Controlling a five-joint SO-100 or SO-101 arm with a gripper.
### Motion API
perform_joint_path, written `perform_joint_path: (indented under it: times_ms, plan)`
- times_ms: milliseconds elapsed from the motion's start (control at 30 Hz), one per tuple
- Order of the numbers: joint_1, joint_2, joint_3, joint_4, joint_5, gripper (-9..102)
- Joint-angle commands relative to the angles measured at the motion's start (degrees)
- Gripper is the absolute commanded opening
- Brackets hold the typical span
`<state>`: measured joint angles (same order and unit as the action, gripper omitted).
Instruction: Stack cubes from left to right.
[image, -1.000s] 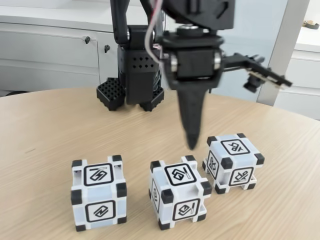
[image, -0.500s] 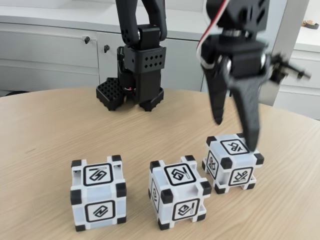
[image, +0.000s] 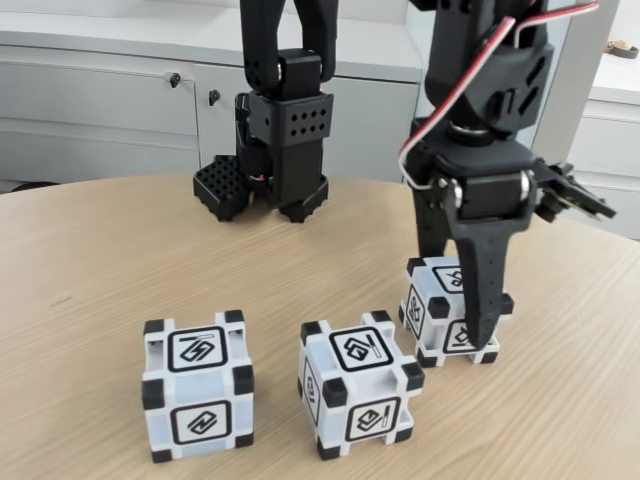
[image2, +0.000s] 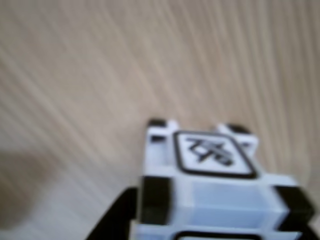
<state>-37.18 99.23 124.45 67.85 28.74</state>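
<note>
Between the gripper (image: 458, 300) fingers sits the right cube (image: 432, 305); jaws closed, clamped.

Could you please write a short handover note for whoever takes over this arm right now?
Gripper: closed, lowered astride the right white-grey plastic cube with black corner blocks in the fixed view, one finger in front, one behind; grasp closed.
Cubes: the left cube, middle cube and right cube stand apart in a row on the wooden table.
Done: nothing stacked.
Left: lift, stack all three.
</note>
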Motion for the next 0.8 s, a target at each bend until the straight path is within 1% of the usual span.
perform_joint_path:
  times_ms: [0,33,233,333,467,633,767]
  plan:
    - [0.35,0.26,-1.85,-1.85,-0.88,3]
    - [0.35,0.26,-1.85,-1.85,-0.88,0]
    - [0.53,2.11,-1.85,-1.76,-2.11,0]
    - [1.32,8.00,-1.85,-1.05,-2.90,0]
    - [2.46,18.46,-1.76,-0.88,-7.65,0]
    - [7.82,31.46,-1.05,-0.79,-14.24,0]
    - [14.85,40.08,0.00,-0.26,-20.74,0]
